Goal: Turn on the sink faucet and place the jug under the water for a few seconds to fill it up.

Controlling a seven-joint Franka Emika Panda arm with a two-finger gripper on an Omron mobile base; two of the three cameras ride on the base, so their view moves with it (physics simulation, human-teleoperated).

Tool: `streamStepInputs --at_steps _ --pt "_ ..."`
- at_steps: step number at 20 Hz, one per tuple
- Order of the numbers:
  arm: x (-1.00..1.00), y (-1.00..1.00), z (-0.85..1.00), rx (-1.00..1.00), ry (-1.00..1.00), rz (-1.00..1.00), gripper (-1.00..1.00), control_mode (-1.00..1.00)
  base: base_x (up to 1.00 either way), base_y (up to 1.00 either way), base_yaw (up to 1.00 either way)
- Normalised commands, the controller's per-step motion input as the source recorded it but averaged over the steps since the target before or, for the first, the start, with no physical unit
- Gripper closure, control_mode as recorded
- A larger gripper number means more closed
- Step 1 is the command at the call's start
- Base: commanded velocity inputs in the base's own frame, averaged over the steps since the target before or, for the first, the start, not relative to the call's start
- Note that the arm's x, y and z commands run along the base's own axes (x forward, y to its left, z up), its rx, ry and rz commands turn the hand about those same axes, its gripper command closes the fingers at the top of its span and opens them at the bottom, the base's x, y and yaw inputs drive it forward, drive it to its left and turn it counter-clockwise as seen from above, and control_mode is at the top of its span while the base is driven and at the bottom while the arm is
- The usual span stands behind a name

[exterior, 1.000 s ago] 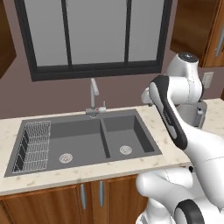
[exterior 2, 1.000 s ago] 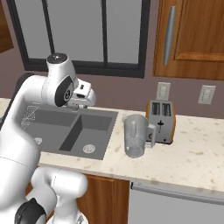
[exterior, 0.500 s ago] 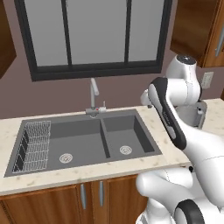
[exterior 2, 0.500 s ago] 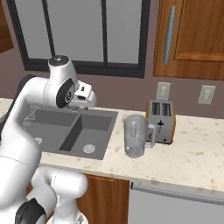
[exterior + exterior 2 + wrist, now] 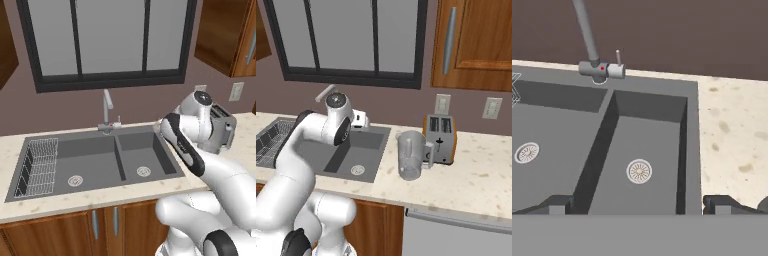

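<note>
Still no change: gripper [image 5: 635,204] wide.

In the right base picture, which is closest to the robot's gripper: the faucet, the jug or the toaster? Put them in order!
Measured from the gripper over the sink:
1. Sink faucet, just behind it.
2. Jug, on the counter right of the sink.
3. Toaster, behind the jug.

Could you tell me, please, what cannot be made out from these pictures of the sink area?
- Jug: in the left base view, the arm hides it.
- Sink faucet: in the hand view, the top edge cuts off its spout; in the right base view, the arm covers its base.
- Gripper: in the hand view, the bottom edge cuts its open fingers to their tips.
</note>
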Motion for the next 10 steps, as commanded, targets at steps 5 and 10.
streamStepInputs --at_steps 5,10 --pt "0.82 0.46 0.00 0.00 -0.08 0.22 -1.00 -1.00 0.00 0.00 0.00" --pt "0.71 0.42 0.00 0.00 -0.01 0.24 -1.00 -1.00 0.00 0.00 0.00"
